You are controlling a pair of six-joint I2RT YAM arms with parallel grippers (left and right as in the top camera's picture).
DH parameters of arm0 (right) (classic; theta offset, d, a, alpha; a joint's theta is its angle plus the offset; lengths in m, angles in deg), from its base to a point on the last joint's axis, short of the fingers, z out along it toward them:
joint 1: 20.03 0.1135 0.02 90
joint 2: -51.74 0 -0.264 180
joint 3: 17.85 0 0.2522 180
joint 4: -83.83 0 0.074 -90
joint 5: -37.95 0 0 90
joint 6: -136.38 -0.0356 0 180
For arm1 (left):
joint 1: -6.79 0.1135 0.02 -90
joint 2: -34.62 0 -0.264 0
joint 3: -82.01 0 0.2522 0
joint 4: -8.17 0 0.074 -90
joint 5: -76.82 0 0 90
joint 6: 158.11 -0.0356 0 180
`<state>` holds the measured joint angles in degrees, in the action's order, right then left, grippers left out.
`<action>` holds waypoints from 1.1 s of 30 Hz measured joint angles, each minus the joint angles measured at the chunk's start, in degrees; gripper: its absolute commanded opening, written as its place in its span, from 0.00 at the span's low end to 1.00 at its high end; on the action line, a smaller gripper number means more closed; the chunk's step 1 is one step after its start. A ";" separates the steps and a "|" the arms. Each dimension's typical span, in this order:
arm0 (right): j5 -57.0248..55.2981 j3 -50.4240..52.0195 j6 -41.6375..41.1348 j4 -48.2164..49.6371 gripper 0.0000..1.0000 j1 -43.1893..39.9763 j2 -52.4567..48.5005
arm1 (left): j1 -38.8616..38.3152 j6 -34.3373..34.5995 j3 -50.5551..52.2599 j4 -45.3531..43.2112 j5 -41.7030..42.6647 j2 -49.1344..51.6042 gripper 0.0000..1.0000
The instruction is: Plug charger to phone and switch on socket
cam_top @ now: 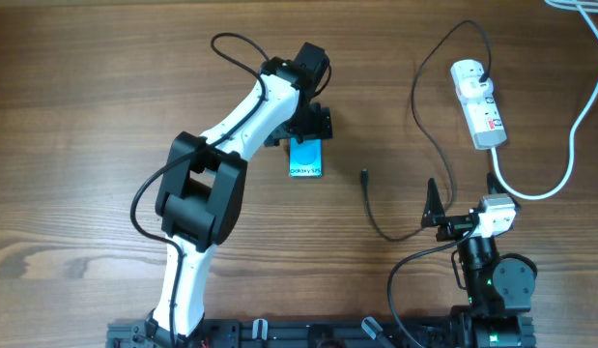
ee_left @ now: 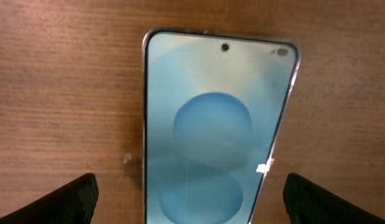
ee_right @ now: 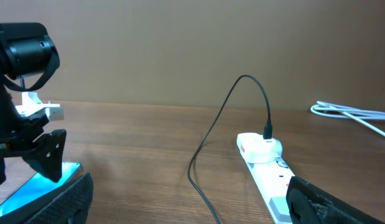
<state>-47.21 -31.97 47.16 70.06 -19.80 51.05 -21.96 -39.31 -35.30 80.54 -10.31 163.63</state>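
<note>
**A:** How does the left end effector [ee_left: 192, 204] stand?

**B:** Its two black fingers [ee_left: 71, 200] are spread wide, one on each side of the small rectangular smartphone with the bright cyan-teal screen [ee_left: 211, 124]. In its own wrist view, neither finger touches the smartphone's edges.

**A:** And where does the smartphone lie?

**B:** Flat and screen up on the brown wooden tabletop [cam_top: 86, 87], near the centre. The left end effector is over its far end, and the "Galaxy" lettering shows at the near end.

**A:** The right end effector [ee_right: 198, 208]?

**B:** Also spread apart and holding nothing. It is raised at the near right, just beside a bend of the thin black charger cable [cam_top: 412, 97]. Whether they touch, I cannot tell.

**A:** Where is the plug?

**B:** The small black plug tip [cam_top: 364, 176] lies on bare wood between the smartphone and the right end effector, apart from both. The cable loops away from it and drops into a white adapter [cam_top: 469, 75] seated at the far end of the white elongated power strip [cam_top: 488, 124].

**A:** The switches?

**B:** They are red-marked but too small to read. A thick white cord [cam_top: 574, 155] leaves the strip's near end and sweeps off to the right.
</note>
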 measured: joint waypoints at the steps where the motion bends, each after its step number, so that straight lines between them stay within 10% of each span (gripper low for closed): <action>1: 0.00 0.00 0.02 0.00 1.00 0.00 0.00 | -0.09 0.00 0.00 -0.46 0.00 0.00 0.95; 15: 0.35 0.00 -3.52 0.02 1.00 0.00 0.00 | -3.87 0.00 0.00 -2.10 -6.14 0.20 0.98; 27: 3.30 0.00 -73.90 0.17 1.00 0.00 0.00 | -3.87 0.02 0.00 -2.12 -6.47 0.24 0.98; 33: 12.52 0.00 -77.92 1.88 1.00 0.00 0.00 | -3.87 0.02 0.09 -2.32 -6.45 1.31 0.98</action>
<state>-34.68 -31.97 -30.76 71.94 -19.80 51.05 -25.83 -39.29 -35.21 78.22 -16.76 164.94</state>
